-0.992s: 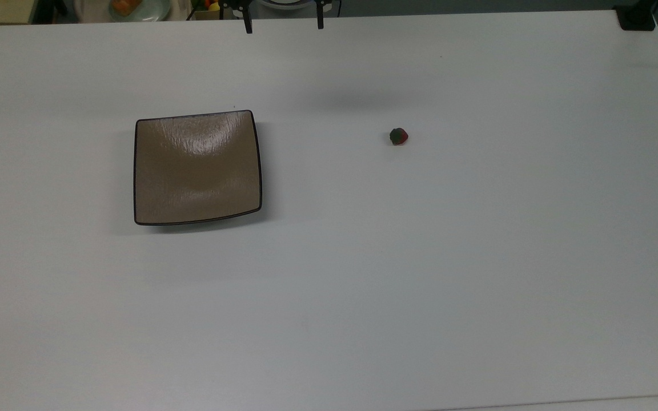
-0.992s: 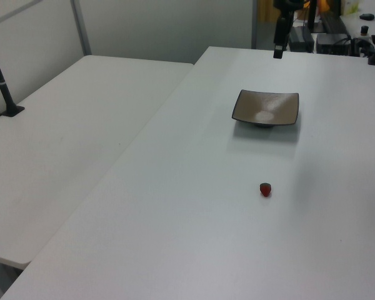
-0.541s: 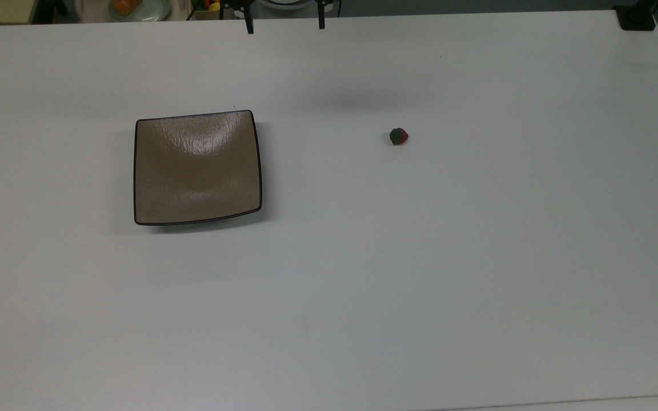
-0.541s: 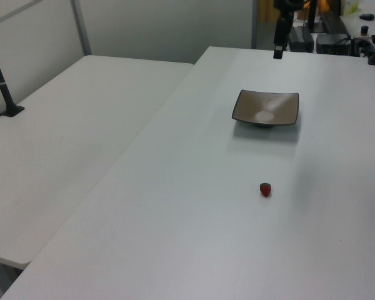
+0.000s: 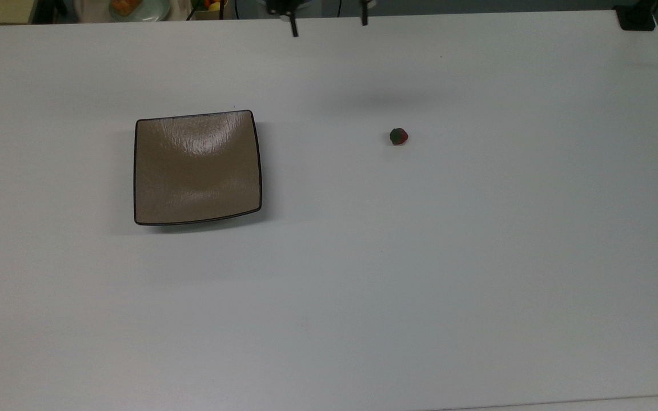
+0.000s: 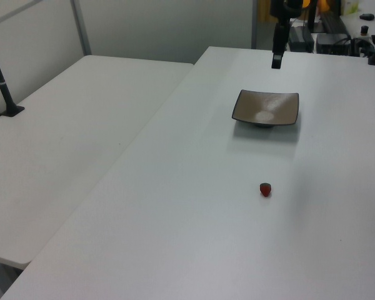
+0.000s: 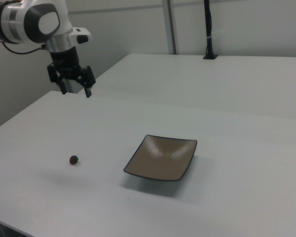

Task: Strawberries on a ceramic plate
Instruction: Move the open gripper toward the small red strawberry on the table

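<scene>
I had the ceramic plate [image 5: 197, 166] sitting bare on the table [image 5: 420, 274], nothing in it. The strawberry [image 5: 398, 136] lay on the table well apart from the plate, off to the top view's right. My arm [image 7: 34, 22] hung high over the table's far edge in the top view, wrist pointing down, the gripper [image 7: 77, 91] above the surface with its jaws spread wide and holding nothing. Against the frame half a second before, the jaws had slid toward the top view's right, nearer the strawberry's side; plate and strawberry hadn't budged.
</scene>
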